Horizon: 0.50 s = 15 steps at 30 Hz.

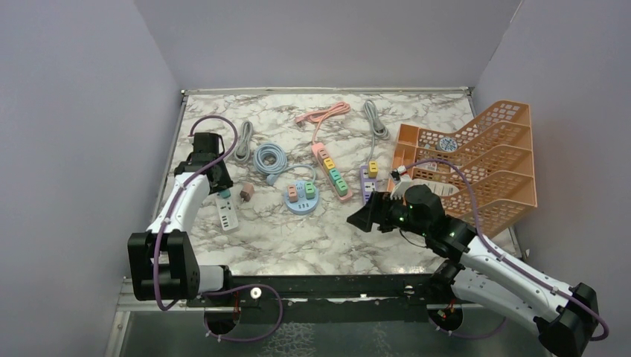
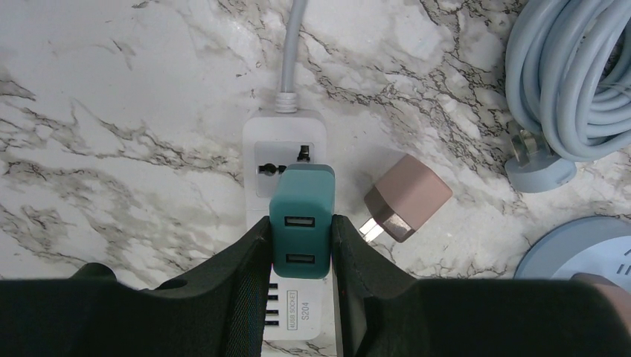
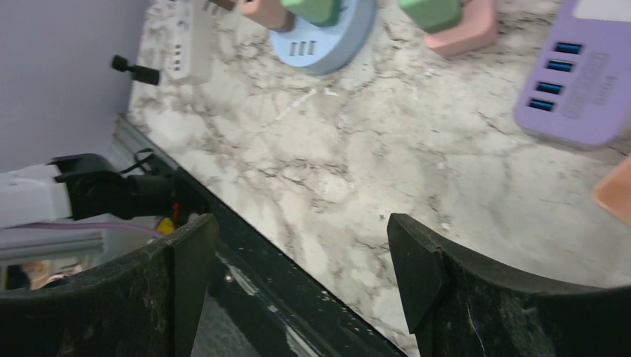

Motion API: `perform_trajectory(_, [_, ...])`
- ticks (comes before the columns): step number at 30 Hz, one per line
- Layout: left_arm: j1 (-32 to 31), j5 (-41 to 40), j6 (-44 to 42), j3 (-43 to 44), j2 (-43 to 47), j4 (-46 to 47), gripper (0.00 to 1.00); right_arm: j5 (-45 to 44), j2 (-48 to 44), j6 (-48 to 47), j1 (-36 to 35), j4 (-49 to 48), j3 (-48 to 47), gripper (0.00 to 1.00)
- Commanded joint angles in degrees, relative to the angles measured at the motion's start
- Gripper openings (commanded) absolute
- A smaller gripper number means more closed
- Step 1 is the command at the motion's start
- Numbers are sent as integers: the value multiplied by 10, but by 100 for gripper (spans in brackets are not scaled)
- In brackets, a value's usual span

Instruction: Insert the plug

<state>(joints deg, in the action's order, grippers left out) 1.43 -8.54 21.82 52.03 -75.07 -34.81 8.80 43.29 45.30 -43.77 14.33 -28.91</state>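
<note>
Left tool (image 2: 300, 242) is clenched on the teal plug (image 2: 300, 212), which is held above the white power strip (image 2: 286, 145) at the centre of the left wrist view. A brown plug (image 2: 407, 199) lies just right of it on the table (image 2: 111, 111). Right tool (image 3: 298, 230) hangs released, jaws wide, above the table's near edge, lower right of centre in the top view.

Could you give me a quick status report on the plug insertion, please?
Left gripper shut on teal plug, over white power strip; seating unclear. Right gripper open, empty. Brown adapter beside strip.
</note>
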Motion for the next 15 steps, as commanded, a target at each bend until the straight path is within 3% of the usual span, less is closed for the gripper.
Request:
perform_trajectory(1, [4, 11, -18, 15, -16, 12, 0, -92, -15, -46, 0, 84, -23, 84])
perform_trajectory(15, [5, -7, -42, 51, -45, -27, 0, -97, -12, -56, 0, 90, -18, 84])
